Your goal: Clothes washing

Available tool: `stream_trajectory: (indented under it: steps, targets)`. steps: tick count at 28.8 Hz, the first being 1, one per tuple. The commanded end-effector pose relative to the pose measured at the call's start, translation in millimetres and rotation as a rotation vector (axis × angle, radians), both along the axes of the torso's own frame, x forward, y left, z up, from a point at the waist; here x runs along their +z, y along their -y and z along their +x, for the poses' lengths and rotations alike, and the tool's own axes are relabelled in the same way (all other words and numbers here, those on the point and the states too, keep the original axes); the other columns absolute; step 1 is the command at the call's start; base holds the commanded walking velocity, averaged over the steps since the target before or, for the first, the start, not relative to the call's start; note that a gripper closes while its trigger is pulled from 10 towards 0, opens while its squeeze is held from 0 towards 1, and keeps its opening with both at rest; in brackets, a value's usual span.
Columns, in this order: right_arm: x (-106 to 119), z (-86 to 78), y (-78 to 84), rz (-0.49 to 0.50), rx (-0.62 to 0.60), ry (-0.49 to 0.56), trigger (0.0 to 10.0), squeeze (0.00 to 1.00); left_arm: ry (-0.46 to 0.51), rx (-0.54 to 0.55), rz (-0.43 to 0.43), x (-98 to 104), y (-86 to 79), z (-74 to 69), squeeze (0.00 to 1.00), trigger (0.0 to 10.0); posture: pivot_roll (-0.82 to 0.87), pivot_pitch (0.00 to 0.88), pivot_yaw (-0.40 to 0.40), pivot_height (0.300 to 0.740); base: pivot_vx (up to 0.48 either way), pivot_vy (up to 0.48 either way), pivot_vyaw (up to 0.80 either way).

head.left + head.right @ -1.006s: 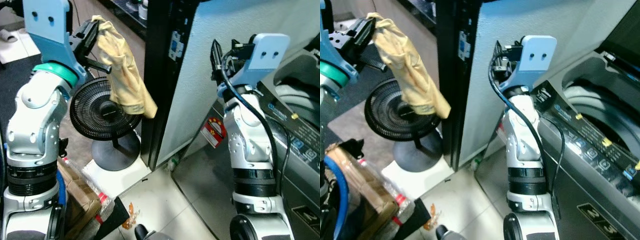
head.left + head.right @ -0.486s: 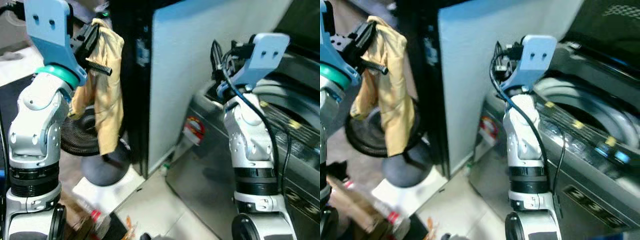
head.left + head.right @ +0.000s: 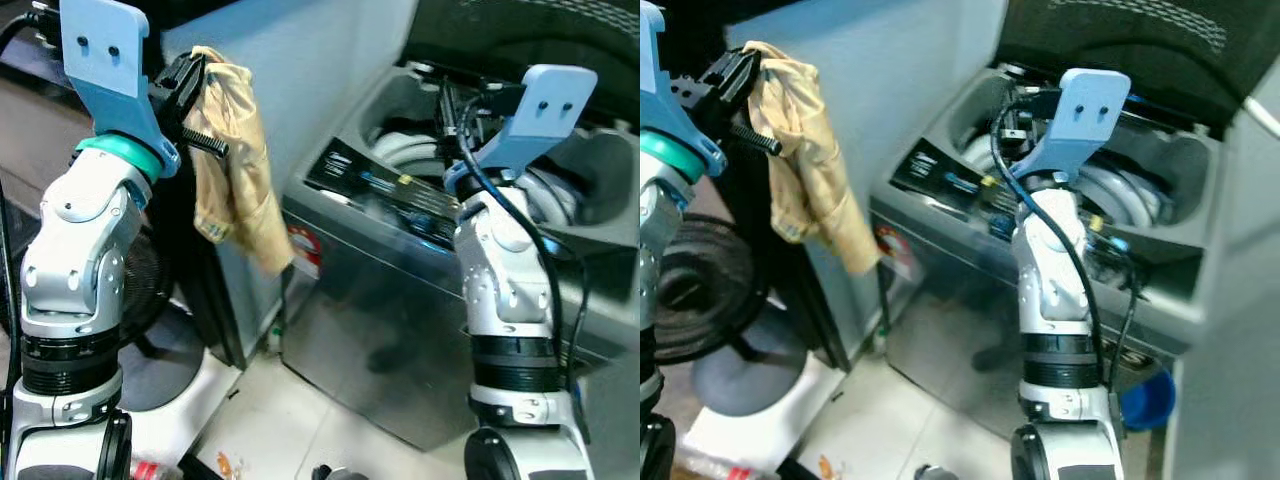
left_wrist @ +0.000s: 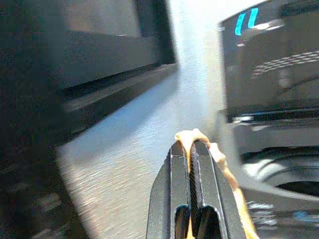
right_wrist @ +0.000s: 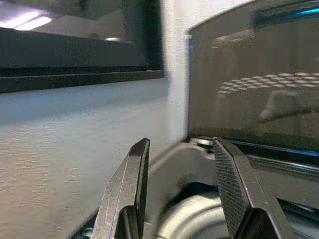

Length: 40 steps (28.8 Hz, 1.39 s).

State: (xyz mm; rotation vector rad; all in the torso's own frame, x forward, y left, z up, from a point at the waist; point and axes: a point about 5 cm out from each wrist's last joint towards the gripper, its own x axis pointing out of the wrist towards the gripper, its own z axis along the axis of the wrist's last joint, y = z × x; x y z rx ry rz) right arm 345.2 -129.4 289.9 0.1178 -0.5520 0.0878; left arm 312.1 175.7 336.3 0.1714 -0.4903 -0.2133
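The cloth (image 3: 232, 160) hangs left of the washing machine (image 3: 420, 290), a fan (image 3: 700, 300), seemingly, below it.

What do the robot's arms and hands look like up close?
Both arms are chunky silver segments with black ribbed rings near the base. Each wrist carries a flat light-blue plate with two small holes. The left arm has a teal collar under its plate; the right arm has black cables looping along it. Each hand, left hand and right hand, has two long black fingers with textured pads.
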Motion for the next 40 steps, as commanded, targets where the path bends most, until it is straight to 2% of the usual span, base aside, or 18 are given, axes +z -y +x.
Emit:
stream_trajectory:
  steps: [1, 12, 27, 35, 40]
  targets:
    - [-3.1, 0.1, 3.6, 0.014, -0.009, -0.009, 10.0, 0.00, 0.002, -0.006, 0.003, -0.3, 1.4, -1.0, 0.00, 10.0, 0.05, 0.056, 0.022, 0.740, 0.000, 0.000, -0.80]
    - [2.4, -0.6, 1.6, 0.014, -0.002, 0.016, 10.0, 0.00, -0.001, -0.008, 0.000, -1.1, 1.7, -0.1, 0.00, 10.0, 0.05, 0.054, 0.023, 0.740, 0.000, 0.000, -0.80]
    - [15.1, -6.9, -9.4, 0.028, 0.092, 0.094, 10.0, 0.00, -0.004, -0.013, -0.006, -1.8, 2.4, 0.8, 0.00, 10.0, 0.06, 0.049, 0.021, 0.740, 0.000, 0.000, -0.80]
    - [15.6, -7.9, -11.0, 0.028, 0.103, 0.102, 10.0, 0.00, -0.005, -0.014, -0.012, -2.5, 2.7, 0.8, 0.00, 10.0, 0.06, 0.043, 0.018, 0.740, 0.000, 0.000, -0.80]
    - [14.8, -7.5, -12.5, 0.014, 0.105, 0.102, 10.0, 0.00, -0.003, -0.013, -0.020, -2.9, 3.1, 0.8, 0.00, 10.0, 0.06, 0.043, 0.015, 0.740, 0.000, 0.000, 0.00]
